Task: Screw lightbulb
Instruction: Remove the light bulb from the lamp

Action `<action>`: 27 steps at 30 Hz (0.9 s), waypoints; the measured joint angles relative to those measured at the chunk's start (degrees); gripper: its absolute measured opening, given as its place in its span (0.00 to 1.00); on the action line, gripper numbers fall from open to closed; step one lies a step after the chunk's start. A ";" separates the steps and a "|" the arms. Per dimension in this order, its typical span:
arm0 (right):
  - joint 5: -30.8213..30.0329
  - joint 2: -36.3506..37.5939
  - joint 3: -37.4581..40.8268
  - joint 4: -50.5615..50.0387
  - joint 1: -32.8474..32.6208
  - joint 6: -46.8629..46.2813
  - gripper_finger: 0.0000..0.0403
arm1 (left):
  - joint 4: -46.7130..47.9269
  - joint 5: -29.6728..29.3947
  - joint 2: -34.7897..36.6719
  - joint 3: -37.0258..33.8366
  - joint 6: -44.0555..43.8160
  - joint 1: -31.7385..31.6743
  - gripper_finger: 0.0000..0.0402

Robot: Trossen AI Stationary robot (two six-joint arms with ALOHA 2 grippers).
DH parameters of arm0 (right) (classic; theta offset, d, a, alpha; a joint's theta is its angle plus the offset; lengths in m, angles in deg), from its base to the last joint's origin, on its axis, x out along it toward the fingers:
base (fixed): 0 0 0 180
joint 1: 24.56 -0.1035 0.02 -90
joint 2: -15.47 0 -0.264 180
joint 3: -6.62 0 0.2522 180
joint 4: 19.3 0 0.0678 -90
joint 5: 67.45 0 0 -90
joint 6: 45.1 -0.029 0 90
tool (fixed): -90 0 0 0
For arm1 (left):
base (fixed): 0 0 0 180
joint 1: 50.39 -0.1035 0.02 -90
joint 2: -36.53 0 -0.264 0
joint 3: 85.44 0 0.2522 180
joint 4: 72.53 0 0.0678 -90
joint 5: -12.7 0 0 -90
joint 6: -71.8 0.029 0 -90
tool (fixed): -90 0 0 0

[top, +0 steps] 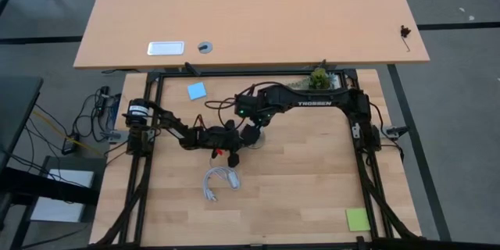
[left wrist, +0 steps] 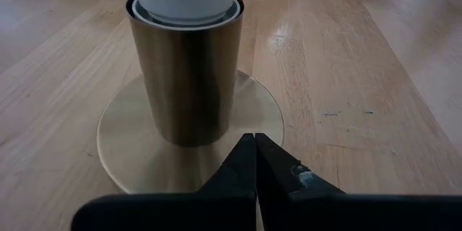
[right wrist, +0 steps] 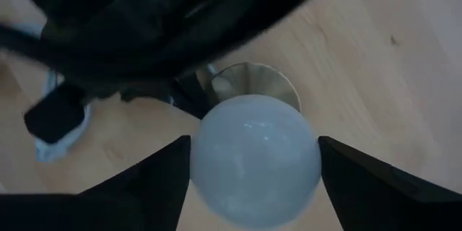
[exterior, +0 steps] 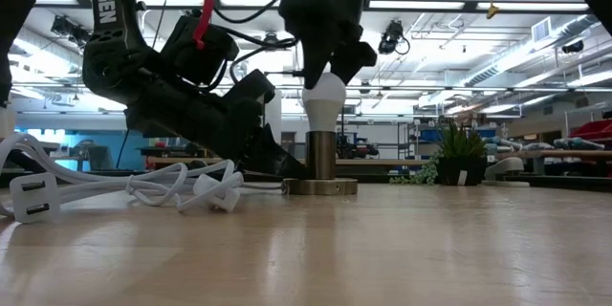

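The left arm reaches low across the bench from its left side, its wrist angled down. The left claw (left wrist: 254, 160) is closed, fingertips pressed together and resting at the bench surface. The right arm stretches in from the far right corner and bends over the left arm's wrist, pointing straight down. The right claw (right wrist: 254, 180) hangs spread wide, one dark finger (right wrist: 144, 188) on either side.

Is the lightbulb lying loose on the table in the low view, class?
No: the lightbulb stands upright in the metal socket, with the right gripper around its top from above.
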 joint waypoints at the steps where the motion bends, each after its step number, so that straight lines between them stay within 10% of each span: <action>1: 0.01 0.00 0.00 0.01 0.00 1.92 0.71 | 0.00 -0.02 0.00 0.00 0.00 0.00 0.00; 16: -1.19 0.01 0.07 2.90 -0.77 62.03 0.65 | 0.02 -0.23 0.00 -0.02 0.06 0.00 0.00; 27: -7.95 0.04 -6.59 0.87 -4.39 51.64 0.73 | 0.13 0.23 0.00 -0.02 0.07 0.00 0.00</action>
